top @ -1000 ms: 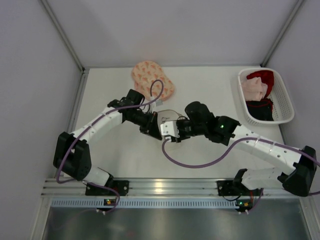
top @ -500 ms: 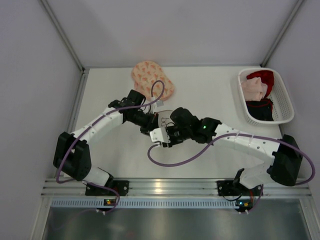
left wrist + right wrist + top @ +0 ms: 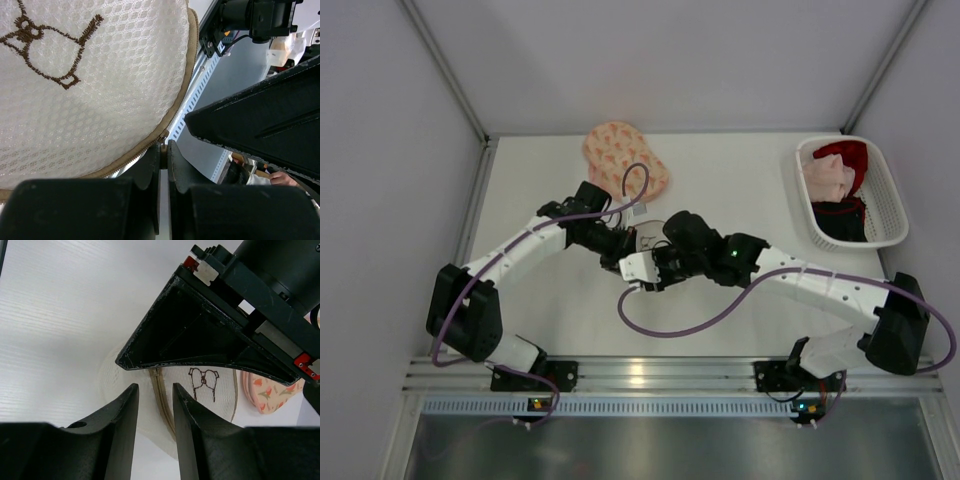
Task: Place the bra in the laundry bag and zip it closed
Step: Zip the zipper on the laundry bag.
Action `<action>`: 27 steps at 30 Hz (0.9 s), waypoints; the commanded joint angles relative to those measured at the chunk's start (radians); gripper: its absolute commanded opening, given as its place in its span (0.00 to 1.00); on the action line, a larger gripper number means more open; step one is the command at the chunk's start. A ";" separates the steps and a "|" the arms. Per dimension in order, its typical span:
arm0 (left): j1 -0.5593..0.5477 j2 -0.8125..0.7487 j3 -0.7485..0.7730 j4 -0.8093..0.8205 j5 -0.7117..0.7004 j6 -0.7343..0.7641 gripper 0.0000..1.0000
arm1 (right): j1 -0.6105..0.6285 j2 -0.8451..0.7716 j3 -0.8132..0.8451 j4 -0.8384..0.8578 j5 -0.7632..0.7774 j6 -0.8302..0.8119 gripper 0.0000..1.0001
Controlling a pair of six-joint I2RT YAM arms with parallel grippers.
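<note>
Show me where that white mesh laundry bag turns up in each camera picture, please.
Top external: the laundry bag lies mid-table, mostly hidden where the two arms meet.
Left wrist: it fills the upper left, embroidery showing.
Right wrist: lower centre, partly behind a black wedge.
Shared landmark: the left gripper, shut on the bag's zip edge; it is that black wedge.

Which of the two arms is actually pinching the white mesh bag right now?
The left end effector: its jaws are shut on the zipper edge of the laundry bag. The right end effector has its jaws apart, gripping nothing.
</note>
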 commanded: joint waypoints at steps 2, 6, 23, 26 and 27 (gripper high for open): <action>-0.004 -0.037 -0.003 0.034 0.025 0.001 0.00 | 0.015 0.022 0.041 0.042 -0.004 -0.028 0.34; -0.005 -0.033 0.004 0.034 0.027 0.000 0.00 | 0.015 0.057 0.041 0.053 0.002 -0.051 0.33; 0.121 -0.054 -0.046 0.032 -0.068 0.067 0.00 | 0.003 -0.101 -0.142 0.130 0.059 -0.109 0.00; 0.128 -0.056 -0.055 0.032 -0.084 0.087 0.00 | -0.003 -0.136 -0.172 0.134 0.048 -0.132 0.00; 0.133 -0.056 -0.057 0.032 -0.093 0.102 0.00 | -0.009 -0.157 -0.181 0.147 0.045 -0.146 0.00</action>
